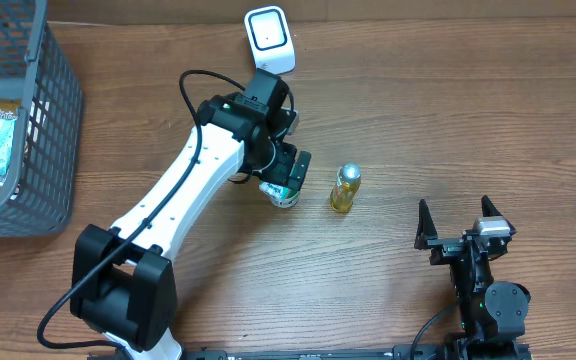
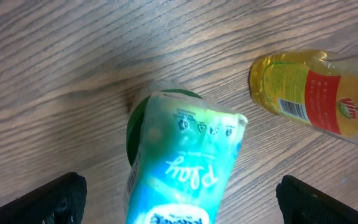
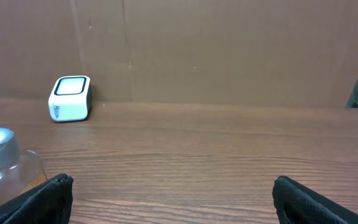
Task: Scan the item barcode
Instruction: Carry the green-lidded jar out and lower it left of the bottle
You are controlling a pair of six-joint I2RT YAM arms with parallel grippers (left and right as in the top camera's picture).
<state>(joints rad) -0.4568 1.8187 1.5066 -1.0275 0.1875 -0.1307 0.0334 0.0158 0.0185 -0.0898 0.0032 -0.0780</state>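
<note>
- The bench (image 1: 418, 120) is brown wood-grain board with a plain brown wall behind its far edge.
- A white scanner (image 1: 269, 38) sits at the far edge, a little left of the middle, with its rounded square window facing up and forward.
- A bottle (image 1: 345, 188) of yellow liquid with a silver cap and a red-and-yellow label stands upright near the middle.
- A pale blue-green tube (image 1: 283, 193) is just left of the bottle, apart from it. It rests on a round green tub and its body is tilted.
- A grey mesh basket (image 1: 58, 130) with packets inside stands at the left edge, well apart from the rest.
</note>
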